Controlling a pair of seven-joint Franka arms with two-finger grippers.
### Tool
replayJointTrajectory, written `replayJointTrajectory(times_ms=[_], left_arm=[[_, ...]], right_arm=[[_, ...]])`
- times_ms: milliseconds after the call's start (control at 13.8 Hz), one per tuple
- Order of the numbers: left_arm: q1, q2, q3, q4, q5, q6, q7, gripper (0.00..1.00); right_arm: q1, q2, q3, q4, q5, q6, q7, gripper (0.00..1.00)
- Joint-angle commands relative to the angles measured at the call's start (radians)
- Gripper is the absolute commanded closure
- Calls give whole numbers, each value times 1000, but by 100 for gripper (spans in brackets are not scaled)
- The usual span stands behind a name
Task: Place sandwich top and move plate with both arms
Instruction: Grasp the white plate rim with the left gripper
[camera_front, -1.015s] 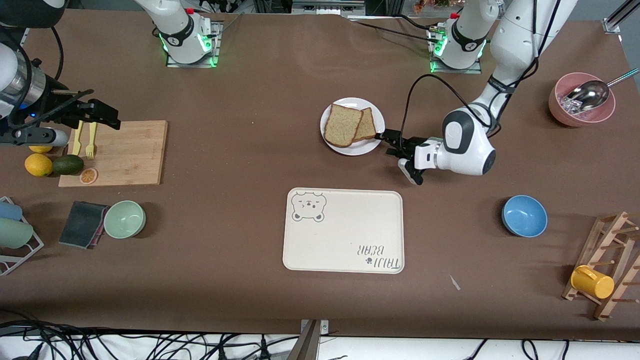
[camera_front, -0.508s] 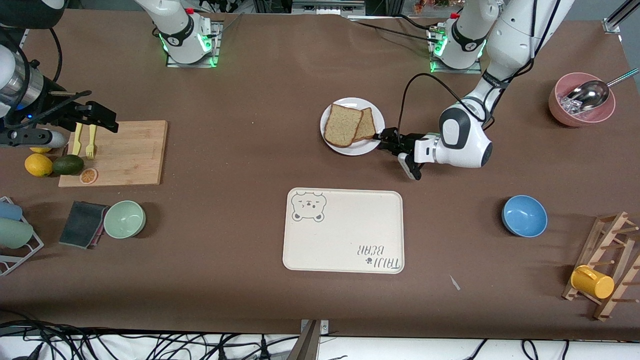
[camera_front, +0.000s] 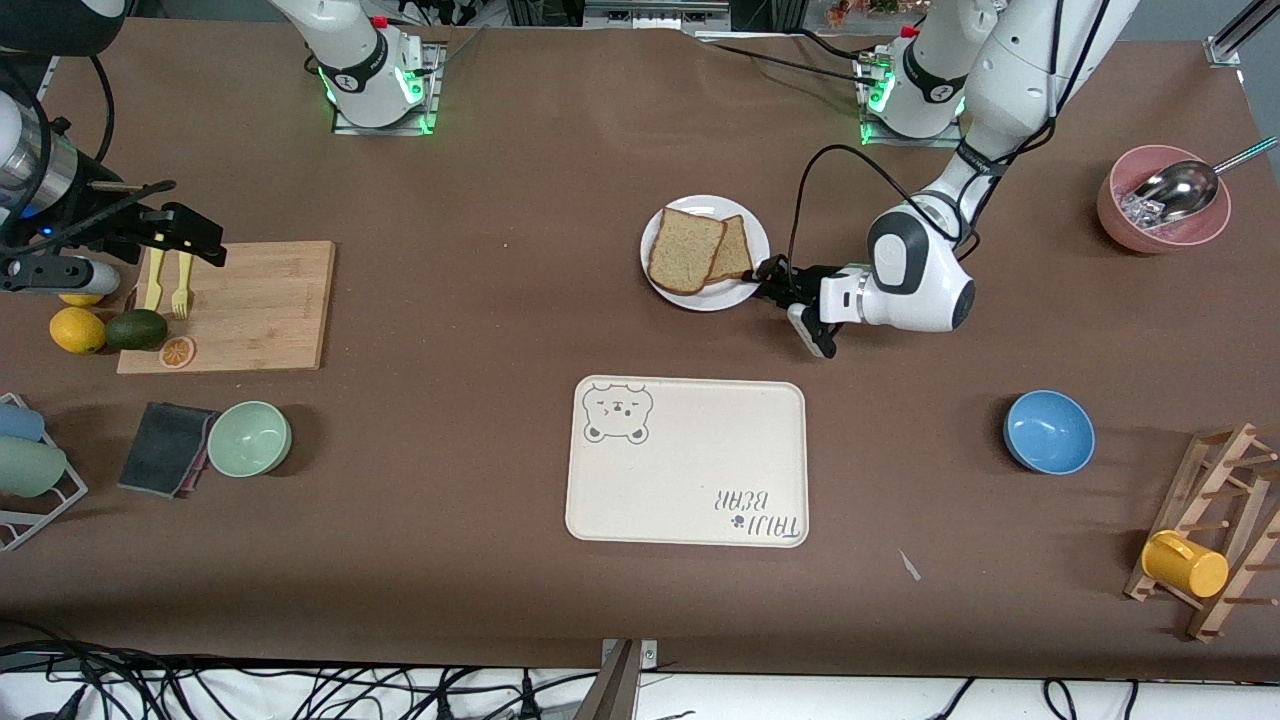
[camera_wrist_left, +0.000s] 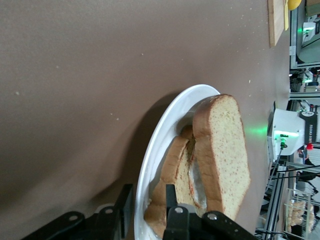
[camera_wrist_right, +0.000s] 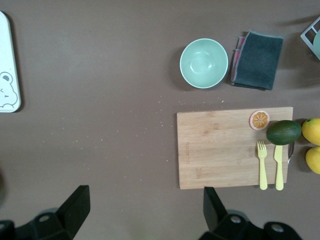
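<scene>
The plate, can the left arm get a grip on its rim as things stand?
Probably yes. The left gripper is at the plate, one finger over the rim, the other under it, and only the bread lies close.

Plate on worktop w/ two bread slices, top slice leaning on the other. Tray nearer to camera than plate. Left pincer at plate rim, towards left arm's end. Right pincer over board.
</scene>
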Motion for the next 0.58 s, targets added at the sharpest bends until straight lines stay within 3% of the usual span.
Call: replayJointTrajectory(times_ms=[0,362,435,508], left_arm=[[-29,8,-3,-10,-50,59,48,76],[-30,9,-3,-10,-94,61,63,92],[-30,5,-4,-10,-97,58,63,100],[-27,4,-4,-9,-97,52,62,100]], right_arm=[[0,10,4,-5,-33,24,-3,0],[-1,8,3,-4,-35,21,-17,0],[-3,7,3,-4,-35,21,-18,0],[-3,4,3,-2,-36,17,-18,0]])
